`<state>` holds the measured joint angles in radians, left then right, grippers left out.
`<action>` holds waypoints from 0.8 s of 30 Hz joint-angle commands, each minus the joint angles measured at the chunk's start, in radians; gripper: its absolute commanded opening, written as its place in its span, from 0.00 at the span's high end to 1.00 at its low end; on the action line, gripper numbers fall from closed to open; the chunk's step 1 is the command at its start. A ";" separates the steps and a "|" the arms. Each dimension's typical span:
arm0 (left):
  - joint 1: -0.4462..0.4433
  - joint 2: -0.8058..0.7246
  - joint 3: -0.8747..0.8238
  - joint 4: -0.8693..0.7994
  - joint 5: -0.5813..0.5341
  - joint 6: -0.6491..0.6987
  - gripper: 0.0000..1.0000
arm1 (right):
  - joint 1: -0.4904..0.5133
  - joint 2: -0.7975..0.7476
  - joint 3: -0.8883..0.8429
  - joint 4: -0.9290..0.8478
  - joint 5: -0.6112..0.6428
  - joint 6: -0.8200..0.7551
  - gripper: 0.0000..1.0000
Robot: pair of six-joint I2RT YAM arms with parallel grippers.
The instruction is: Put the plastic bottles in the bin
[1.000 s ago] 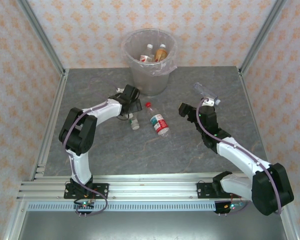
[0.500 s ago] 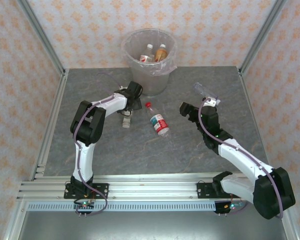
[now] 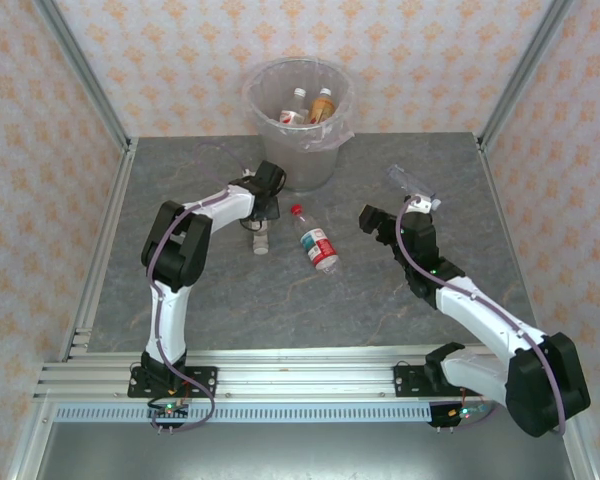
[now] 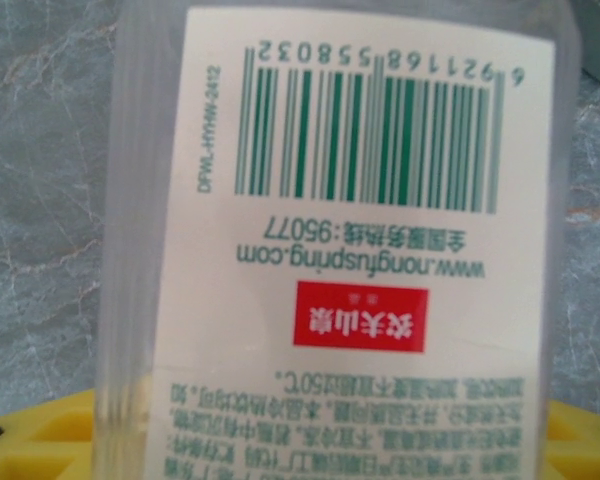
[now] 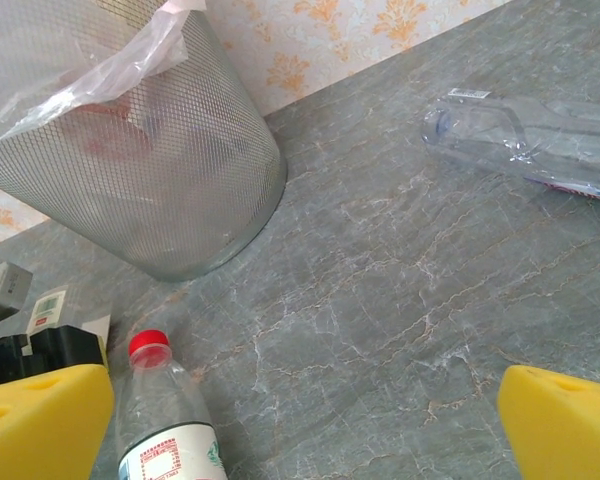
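Observation:
The bin [image 3: 298,120], lined with a clear bag, stands at the back and holds two bottles [image 3: 310,106]. In front of it my left gripper [image 3: 264,213] is closing on a small bottle [image 3: 262,238] with a white label and green barcode [image 4: 350,230], on the table; yellow pads [image 4: 40,440] flank it. A red-capped labelled bottle [image 3: 317,240] [image 5: 165,420] lies on the table. A clear bottle [image 3: 410,184] [image 5: 525,140] lies at the right. My right gripper [image 3: 372,222] [image 5: 305,430] hangs open between those two, with nothing between its fingers.
The grey marble table [image 3: 310,300] is ringed by patterned walls with metal corner posts [image 3: 90,80]. The bin's mesh wall [image 5: 150,180] rises at the upper left of the right wrist view. Open tabletop lies toward the near edge.
My left arm folded in closer to the bin, and the small bottle moved left, then a little back to the right. The right arm barely moved.

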<state>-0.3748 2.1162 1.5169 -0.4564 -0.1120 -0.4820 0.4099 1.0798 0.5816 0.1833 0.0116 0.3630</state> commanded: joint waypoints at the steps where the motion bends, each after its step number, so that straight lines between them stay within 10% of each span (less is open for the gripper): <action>1: 0.005 -0.084 -0.027 0.003 0.005 0.020 0.50 | 0.006 0.013 0.014 -0.002 0.014 -0.002 0.01; 16: 0.004 -0.331 -0.182 0.091 0.012 0.019 1.00 | 0.006 0.022 0.016 0.004 0.005 0.003 0.01; 24: 0.004 -0.458 -0.198 0.087 -0.067 0.011 1.00 | 0.006 0.040 0.027 0.012 -0.005 0.003 0.01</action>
<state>-0.3748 1.7176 1.3300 -0.3897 -0.1062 -0.4694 0.4099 1.1141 0.5819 0.1833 0.0074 0.3634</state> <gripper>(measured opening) 0.574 0.992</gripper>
